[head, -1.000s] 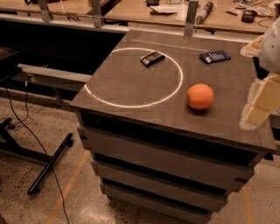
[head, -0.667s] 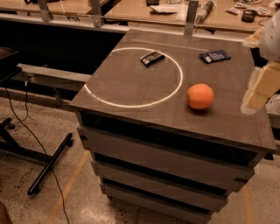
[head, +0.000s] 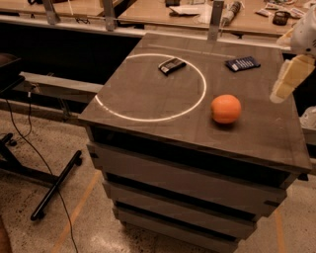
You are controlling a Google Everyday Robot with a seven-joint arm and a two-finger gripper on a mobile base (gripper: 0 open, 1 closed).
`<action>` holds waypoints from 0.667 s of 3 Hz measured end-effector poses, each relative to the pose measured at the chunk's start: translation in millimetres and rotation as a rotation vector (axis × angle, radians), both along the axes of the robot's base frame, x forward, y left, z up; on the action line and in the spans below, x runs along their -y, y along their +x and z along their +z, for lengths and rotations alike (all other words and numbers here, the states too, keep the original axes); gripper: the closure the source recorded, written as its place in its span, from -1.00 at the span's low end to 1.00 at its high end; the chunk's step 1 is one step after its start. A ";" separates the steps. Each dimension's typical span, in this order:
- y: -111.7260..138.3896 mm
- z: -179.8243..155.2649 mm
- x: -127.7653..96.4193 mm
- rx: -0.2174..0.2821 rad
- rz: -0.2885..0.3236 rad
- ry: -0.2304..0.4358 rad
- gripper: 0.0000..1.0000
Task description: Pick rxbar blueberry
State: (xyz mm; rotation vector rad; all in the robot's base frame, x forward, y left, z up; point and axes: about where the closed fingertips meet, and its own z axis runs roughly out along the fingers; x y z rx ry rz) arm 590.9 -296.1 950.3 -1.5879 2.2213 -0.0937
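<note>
The rxbar blueberry (head: 243,63), a thin flat bar in a dark navy wrapper with white print, lies on the far right part of the dark table top (head: 148,99). My gripper (head: 288,79), cream-coloured, hangs at the right edge of the view. It is above the table's right side, to the right of and nearer than the bar, apart from it, and holds nothing that I can see.
An orange (head: 226,108) sits on the table in front of the bar. A black-and-grey wrapped bar (head: 172,65) lies inside a white circle (head: 148,116) marked on the top. A cluttered wooden bench (head: 148,12) runs behind. Cables and a stand leg (head: 54,185) lie on the floor at left.
My gripper has moved upward in the view, farther across the table's right side toward the bar's level. The bars and the orange have not moved.
</note>
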 end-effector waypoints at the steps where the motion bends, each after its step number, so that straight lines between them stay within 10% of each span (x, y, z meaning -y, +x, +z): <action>1: 66.7 -48.6 28.3 -0.021 -0.061 0.096 -1.00; 2: 66.8 -48.6 28.3 -0.021 -0.061 0.096 -1.00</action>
